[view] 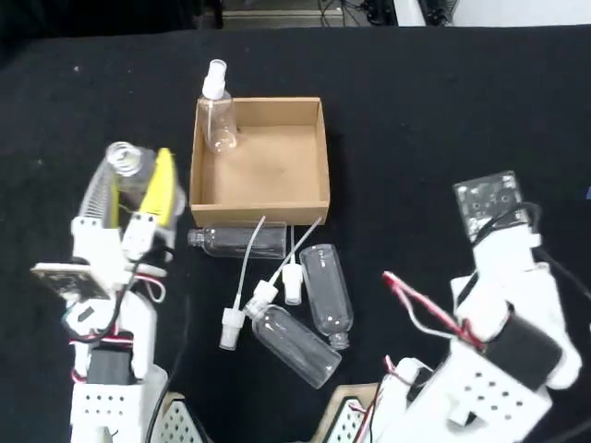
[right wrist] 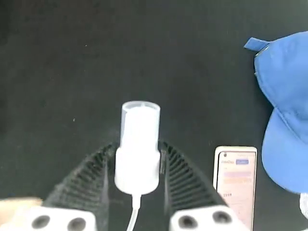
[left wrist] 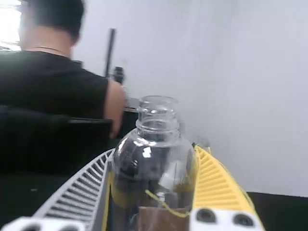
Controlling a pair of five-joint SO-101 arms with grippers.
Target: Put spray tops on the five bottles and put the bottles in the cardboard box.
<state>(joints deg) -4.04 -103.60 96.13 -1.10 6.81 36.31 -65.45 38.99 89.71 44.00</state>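
My left gripper (view: pixel 129 185) is raised at the table's left and shut on an open, capless clear bottle (view: pixel 127 164), held upright between its grey and yellow fingers (left wrist: pixel 216 185); the bottle's neck (left wrist: pixel 156 113) stands above them. My right gripper (right wrist: pixel 138 154) is shut on a white spray top (right wrist: pixel 138 144), nozzle end outward, its tube trailing back. The cardboard box (view: pixel 319 157) holds one upright bottle with a spray top (view: pixel 219 111) in its back left corner. In front of the box lie three capless bottles (view: pixel 240 242) (view: pixel 328 295) (view: pixel 291 343) and three loose spray tops (view: pixel 231 328) (view: pixel 263 293) (view: pixel 293 281).
The black table cloth (view: pixel 416 111) covers the whole surface. A phone (right wrist: pixel 235 183) and a blue cap (right wrist: pixel 284 106) lie on the cloth by the right gripper. The right arm's body (view: pixel 503 305) stands at the front right.
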